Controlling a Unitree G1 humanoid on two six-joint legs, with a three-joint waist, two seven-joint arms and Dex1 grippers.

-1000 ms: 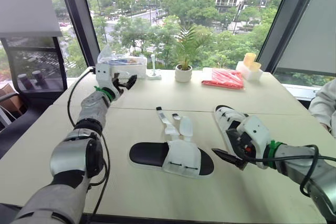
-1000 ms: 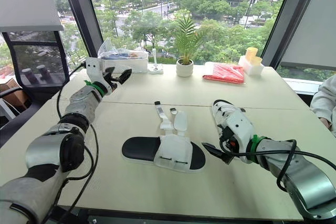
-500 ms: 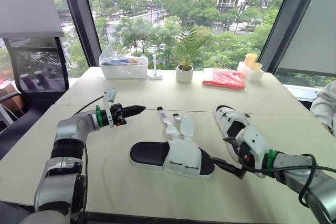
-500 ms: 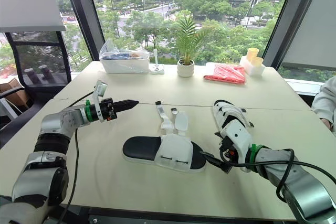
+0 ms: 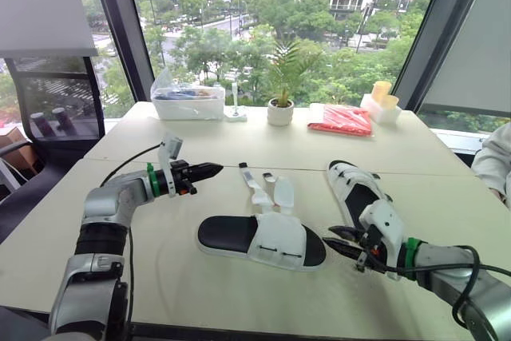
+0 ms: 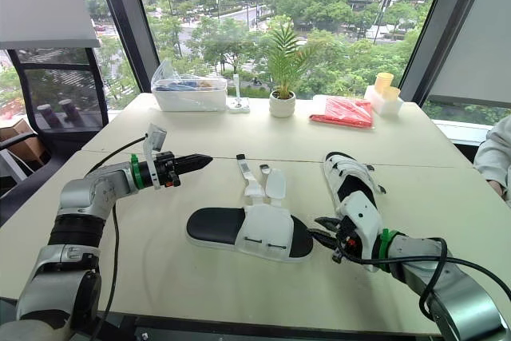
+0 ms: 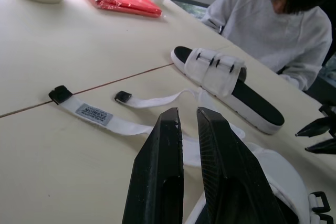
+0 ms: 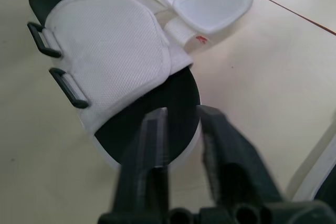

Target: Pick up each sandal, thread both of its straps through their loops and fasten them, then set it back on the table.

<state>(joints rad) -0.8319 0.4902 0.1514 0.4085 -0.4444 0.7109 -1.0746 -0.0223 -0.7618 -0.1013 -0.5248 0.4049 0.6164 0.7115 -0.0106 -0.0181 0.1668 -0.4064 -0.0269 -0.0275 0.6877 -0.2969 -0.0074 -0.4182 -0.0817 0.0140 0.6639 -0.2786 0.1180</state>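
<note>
Open sandal (image 5: 271, 239) lies flat mid-tabletop (image 5: 180, 281), black sole up, white flap folded over it. Its two straps (image 7: 95, 114) trail loose across the tabletop toward the window, and both black loops (image 8: 43, 32) on the flap sit empty.

Left tool (image 5: 214, 169) hovers above the tabletop off to the sandal's left, pointing toward the straps. Fingers are pretty much together, just a sliver of gap, nothing in them.

Right tool (image 5: 329, 236) is low, right at the sandal's right end, fingers spread apart. From its wrist view the fingers (image 8: 149, 150) are blurry and seem to straddle the sole's rounded end, but I honestly can't tell if they touch it.

Second sandal (image 5: 351, 185) is further right, straps done up. Its near end is hidden behind the right wrist.

A person (image 7: 273, 27) in a light sweatshirt sits at the far right, cut off by the frame.
</note>
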